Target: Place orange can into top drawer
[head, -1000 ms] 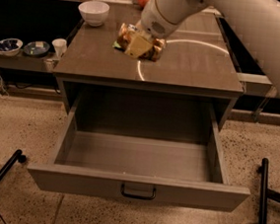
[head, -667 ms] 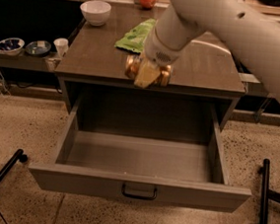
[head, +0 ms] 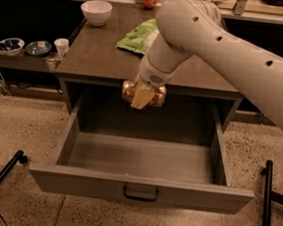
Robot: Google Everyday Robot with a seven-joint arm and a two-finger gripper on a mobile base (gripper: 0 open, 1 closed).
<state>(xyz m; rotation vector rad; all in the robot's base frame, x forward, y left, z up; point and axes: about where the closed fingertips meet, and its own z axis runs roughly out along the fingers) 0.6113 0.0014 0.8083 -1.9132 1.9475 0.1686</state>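
Your gripper (head: 142, 96), clamping the orange can (head: 157, 95), has left the tabletop (head: 97, 55). The open top drawer (head: 142, 157) lies just below it.

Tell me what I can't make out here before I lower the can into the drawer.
Camera view:
claw, above the open top drawer, shut on the orange can: its far side is hidden behind the can.
orange can: middle covered by a claw finger.
green bag: right part hidden by the arm.
top drawer: front strip of its floor hidden behind the front panel.
arm: cut off by the right edge.
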